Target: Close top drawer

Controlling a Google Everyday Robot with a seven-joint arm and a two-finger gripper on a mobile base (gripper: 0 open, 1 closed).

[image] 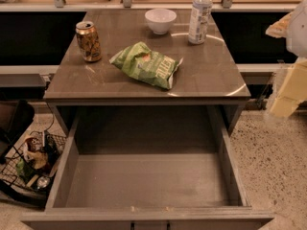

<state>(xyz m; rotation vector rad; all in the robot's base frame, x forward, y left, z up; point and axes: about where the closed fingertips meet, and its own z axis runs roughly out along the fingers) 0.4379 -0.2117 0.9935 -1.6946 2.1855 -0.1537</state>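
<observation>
- The top drawer (144,181) stood pulled far out from under the table (96,80), its box empty and its front panel at the lower edge of the view.
- The gripper (288,92) hung at the right edge, beside the table and well apart from the drawer's front; I could not tell whether it was open or closed.
- The step in hand looked like the approach, with no contact made.
- The next move probably called for bringing the gripper round to the front panel and pushing straight inward.
</observation>
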